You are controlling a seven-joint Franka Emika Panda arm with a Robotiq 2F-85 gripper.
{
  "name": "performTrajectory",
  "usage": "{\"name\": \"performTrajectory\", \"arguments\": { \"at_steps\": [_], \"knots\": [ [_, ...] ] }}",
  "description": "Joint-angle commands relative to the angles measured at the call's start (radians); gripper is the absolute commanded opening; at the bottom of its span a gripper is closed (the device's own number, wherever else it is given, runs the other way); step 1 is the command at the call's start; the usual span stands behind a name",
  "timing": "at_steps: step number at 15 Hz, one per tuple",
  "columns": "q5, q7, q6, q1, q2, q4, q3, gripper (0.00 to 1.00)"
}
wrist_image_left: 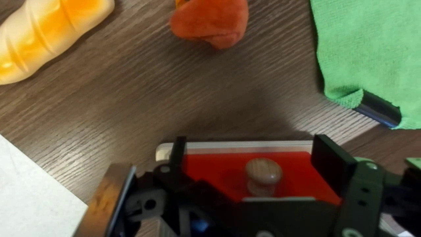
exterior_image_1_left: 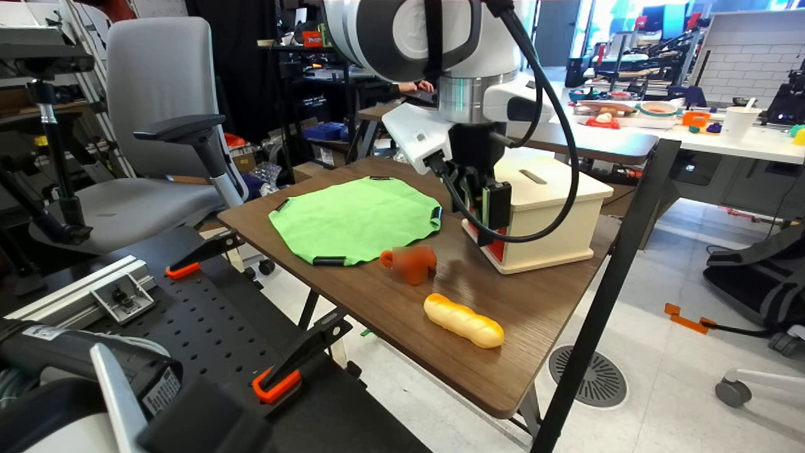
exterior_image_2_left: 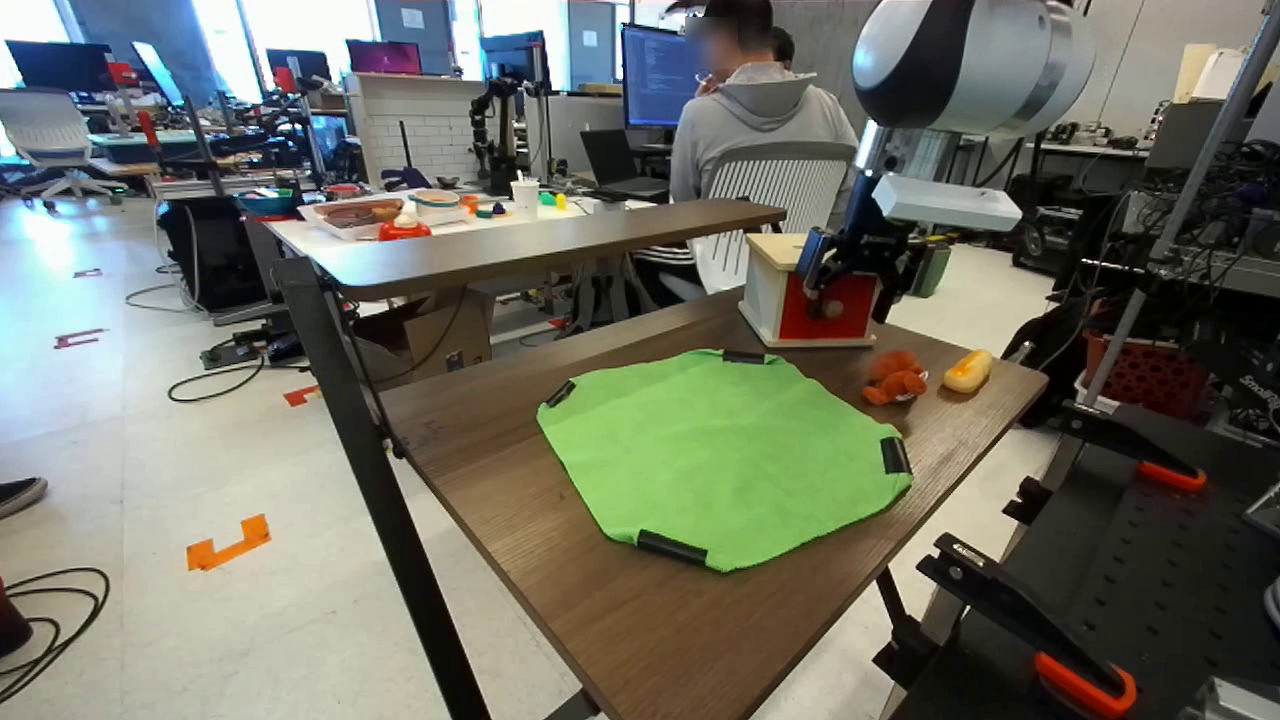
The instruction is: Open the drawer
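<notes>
On the brown tabletop (exterior_image_1_left: 516, 371), the red-fronted drawer (wrist_image_left: 215, 166) sits in its pale wooden box (exterior_image_1_left: 566, 242), its wooden knob (wrist_image_left: 264, 171) showing between the widely parted jaws of the gripper (wrist_image_left: 251, 144) in the wrist view.

Drawer front (wrist_image_left: 227, 172) partly hidden

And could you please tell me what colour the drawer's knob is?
The knob is light brown with wood grain, clearest in the wrist view.
</notes>
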Motion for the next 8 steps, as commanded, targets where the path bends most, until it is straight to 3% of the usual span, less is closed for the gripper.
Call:
{"name": "performTrajectory", "arguments": {
  "at_steps": [1, 8],
  "knots": [
    [-0.021, 0.032, 0.029, -0.005, 0.018, 0.025, 0.014, 0.69],
    [-0.029, 0.032, 0.039, -0.001, 0.02, 0.03, 0.012, 0.16]
  ]
}}
